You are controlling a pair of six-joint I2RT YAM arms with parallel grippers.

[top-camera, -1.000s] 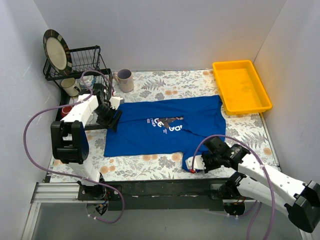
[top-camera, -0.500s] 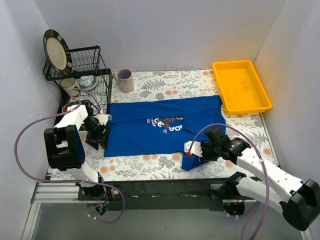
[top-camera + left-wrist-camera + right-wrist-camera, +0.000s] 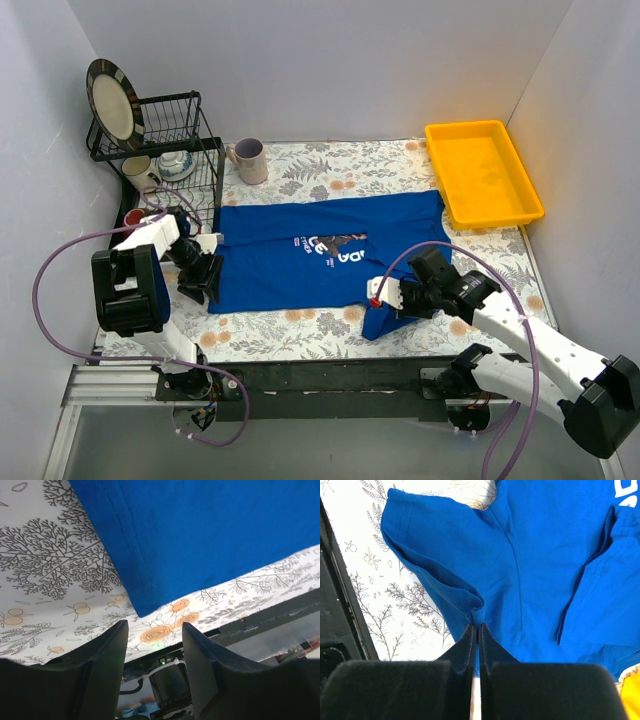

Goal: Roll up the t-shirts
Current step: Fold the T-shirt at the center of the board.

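A single royal-blue t-shirt [image 3: 300, 270] lies spread flat across the middle of the floral-patterned worktop [image 3: 300, 325]. Its white lettering and dark graphic face up near the centre of the cloth.

The left pincer [image 3: 205, 277] sits at the shirt's 8 o'clock corner. In the left wrist view the left pincer [image 3: 153, 630] is spread wide and holds nothing. Its two dark fingers [image 3: 107, 670] frame the hemmed corner of the t-shirt [image 3: 200, 535], which lies flat on the printed surface. Whether the fingertips touch the worktop cannot be told.

The right pincer [image 3: 385, 295] is at the shirt's 5 o'clock edge. In the right wrist view the right pincer [image 3: 476, 630] is pressed together on a small raised fold of the t-shirt [image 3: 545, 555], where the sleeve meets the body. The blue fabric bunches just ahead of the fingers [image 3: 465, 645], and the sleeve fans out toward 10 o'clock of that view.

A yellow tray [image 3: 484, 172] rests at 2 o'clock of the worktop, just beside the shirt's far right corner. A pale mug [image 3: 248, 160] stands at 11 o'clock, near the shirt's far edge. A black wire rack [image 3: 165, 130] stands at 10 o'clock with a dark-rimmed plate [image 3: 112, 100] upright in it.
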